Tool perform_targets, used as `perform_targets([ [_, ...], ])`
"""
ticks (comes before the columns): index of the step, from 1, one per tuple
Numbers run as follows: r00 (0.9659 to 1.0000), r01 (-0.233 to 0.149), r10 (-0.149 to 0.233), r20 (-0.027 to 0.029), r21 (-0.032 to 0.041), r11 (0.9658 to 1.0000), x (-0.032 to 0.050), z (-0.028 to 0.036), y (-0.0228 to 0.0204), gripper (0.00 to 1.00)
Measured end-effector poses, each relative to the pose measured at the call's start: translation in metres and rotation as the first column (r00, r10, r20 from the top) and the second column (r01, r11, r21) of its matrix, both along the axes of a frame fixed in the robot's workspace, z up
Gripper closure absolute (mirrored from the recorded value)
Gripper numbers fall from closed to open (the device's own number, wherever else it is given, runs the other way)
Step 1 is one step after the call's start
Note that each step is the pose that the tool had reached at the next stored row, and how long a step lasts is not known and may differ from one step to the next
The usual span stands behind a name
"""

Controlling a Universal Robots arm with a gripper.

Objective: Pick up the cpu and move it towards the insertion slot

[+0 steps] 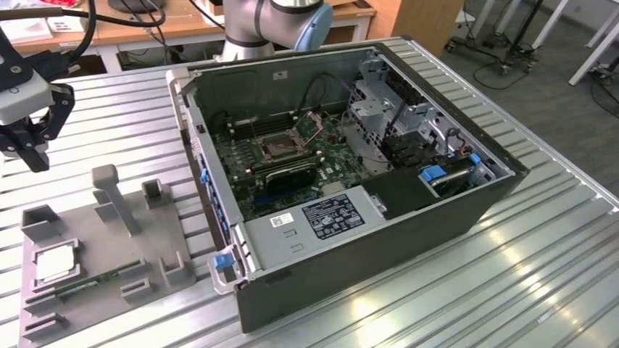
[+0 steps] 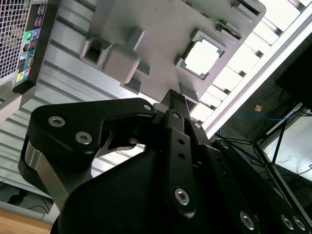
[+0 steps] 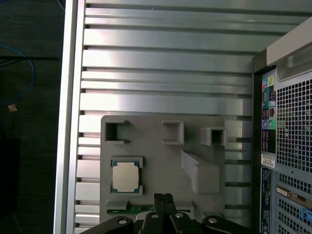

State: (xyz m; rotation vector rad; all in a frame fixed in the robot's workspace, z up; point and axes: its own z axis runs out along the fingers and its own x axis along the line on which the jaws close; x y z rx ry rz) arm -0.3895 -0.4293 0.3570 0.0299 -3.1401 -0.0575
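hand (image 1: 34,156): I find it narrow, tips together, carrying nothing.
cpu (image 3: 126,176): seated in the grey fixture (image 1: 135,246) beneath my hand, untouched.
insertion slot (image 1: 277,147): well apart from the hand, inside the open case (image 1: 387,239).

Silvery square cpu (image 1: 53,262) lies flat in a grey fixture (image 1: 145,239) pocket, well apart from the steel-framed insertion slot (image 1: 280,147)
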Motion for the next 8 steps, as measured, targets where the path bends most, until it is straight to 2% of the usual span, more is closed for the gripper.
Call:
perform_targets([
  [8, 1.0, 0.0, 0.0, 0.0001, 0.0, 1.0, -0.0016, -0.0007, 0.0, 0.89],
])
